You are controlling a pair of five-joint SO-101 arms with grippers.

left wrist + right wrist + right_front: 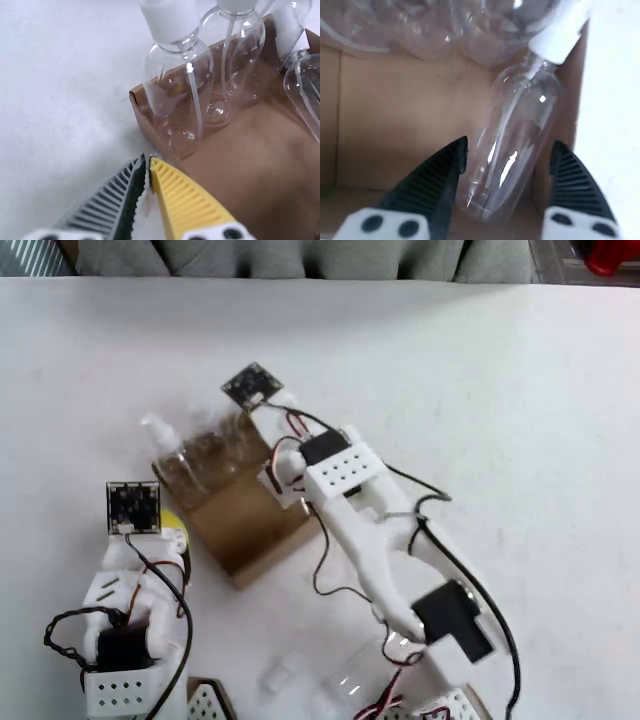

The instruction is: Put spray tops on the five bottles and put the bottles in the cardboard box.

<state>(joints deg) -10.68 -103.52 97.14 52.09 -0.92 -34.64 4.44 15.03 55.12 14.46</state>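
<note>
The open cardboard box [240, 530] lies left of the table's centre, with several clear bottles [205, 455] carrying white spray tops along its far side. In the right wrist view my right gripper [509, 147] is open over the box, its black fingers on either side of a clear bottle [517, 135] that leans against the box wall, white spray top [560, 35] on. My left gripper [147, 162], grey and yellow fingers pressed together, is shut on nothing just outside the box's corner [135, 97]. Capped bottles [177, 95] stand close beyond that corner.
Small clear and white parts [280, 675] lie near the table's front edge, between the two arm bases. Cables trail from the right arm [400, 540] across the table. A grey sofa [300, 255] runs along the far edge, with a red object [615, 255] at the back right.
</note>
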